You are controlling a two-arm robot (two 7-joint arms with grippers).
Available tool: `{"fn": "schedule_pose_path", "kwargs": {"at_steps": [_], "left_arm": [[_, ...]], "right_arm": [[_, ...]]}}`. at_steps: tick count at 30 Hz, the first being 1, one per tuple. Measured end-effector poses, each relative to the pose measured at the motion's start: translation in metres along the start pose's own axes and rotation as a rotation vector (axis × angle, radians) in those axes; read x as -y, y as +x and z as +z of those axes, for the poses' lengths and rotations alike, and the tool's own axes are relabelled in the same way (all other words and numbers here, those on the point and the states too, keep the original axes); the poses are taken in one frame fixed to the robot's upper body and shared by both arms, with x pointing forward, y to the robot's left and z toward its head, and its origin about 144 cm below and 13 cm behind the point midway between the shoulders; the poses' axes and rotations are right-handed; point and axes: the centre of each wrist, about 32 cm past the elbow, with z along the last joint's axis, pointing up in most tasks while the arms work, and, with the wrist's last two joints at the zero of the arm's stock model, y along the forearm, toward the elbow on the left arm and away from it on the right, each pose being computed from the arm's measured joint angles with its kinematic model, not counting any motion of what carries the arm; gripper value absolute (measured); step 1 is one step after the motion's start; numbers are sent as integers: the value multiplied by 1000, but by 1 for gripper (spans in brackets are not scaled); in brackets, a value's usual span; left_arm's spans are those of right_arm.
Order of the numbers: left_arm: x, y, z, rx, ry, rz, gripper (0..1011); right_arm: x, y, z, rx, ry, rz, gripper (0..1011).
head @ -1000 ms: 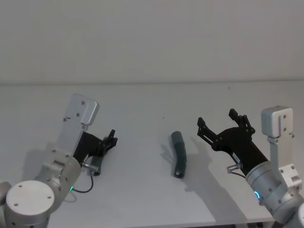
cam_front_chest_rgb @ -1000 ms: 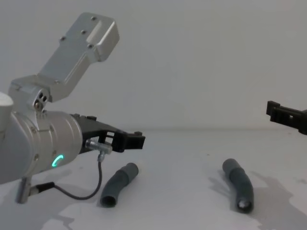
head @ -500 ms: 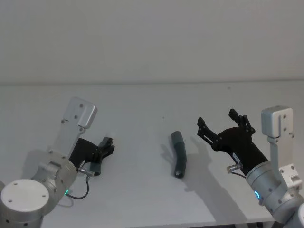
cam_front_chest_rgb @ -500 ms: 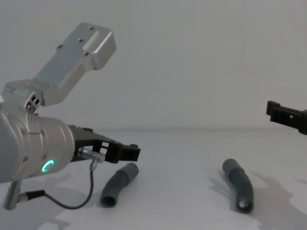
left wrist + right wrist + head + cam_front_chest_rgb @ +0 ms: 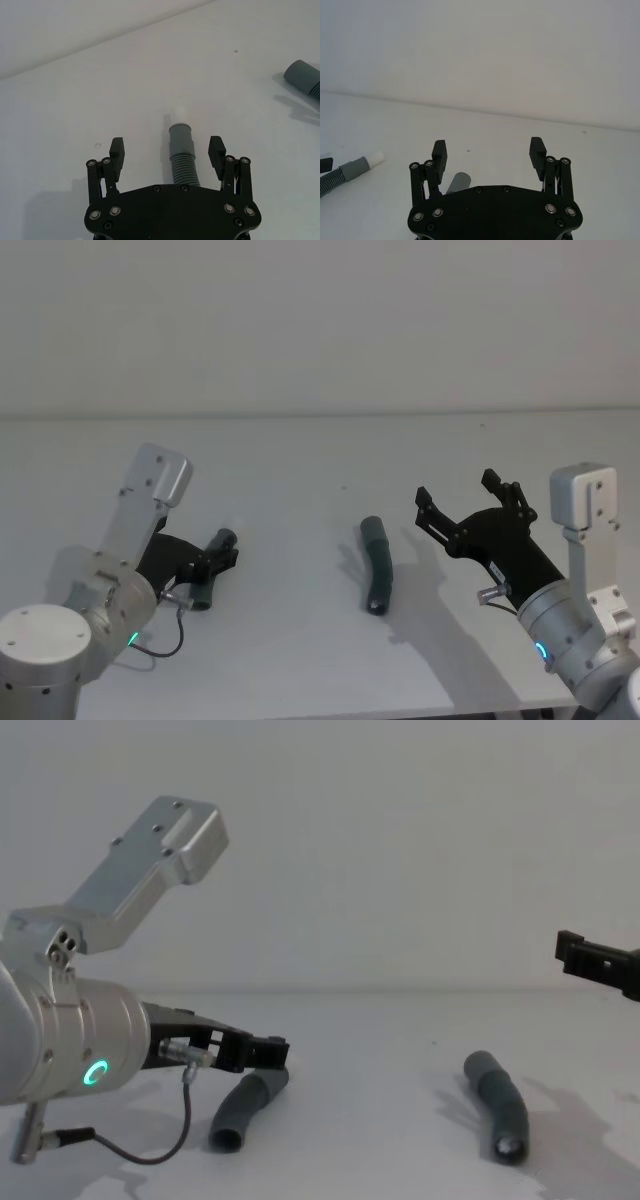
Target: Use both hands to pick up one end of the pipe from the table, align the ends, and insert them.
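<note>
- Head view: the left tool point(image 5: 215, 562) has dropped low onto the white-tipped hose piece point(image 5: 203, 595) lying on the worktop point(image 5: 300, 470). The right tool point(image 5: 457, 490) has not budged, up and right of the open-cuffed hose piece point(image 5: 378, 565).
- Left wrist view: the jaws are spread wide, straddling the ribbed section without touching it, so closing looks like the next step.
- Right wrist view: that tool gapes wide and empty above its piece.
- Chest view: both pieces lie flat and well apart, with nothing between them.
</note>
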Motion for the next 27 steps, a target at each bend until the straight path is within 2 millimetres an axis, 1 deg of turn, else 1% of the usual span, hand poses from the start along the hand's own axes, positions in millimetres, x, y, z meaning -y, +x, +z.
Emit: {"fn": "schedule_pose_path", "kwargs": {"at_steps": [14,27], "left_arm": [[13,10,0,-30,53,-36,1002],[28,10,6,-18,110,-76,1001]], "right_arm": [[0,0,0,0,0,0,1004],[0,0,0,0,0,0,1004]]}}
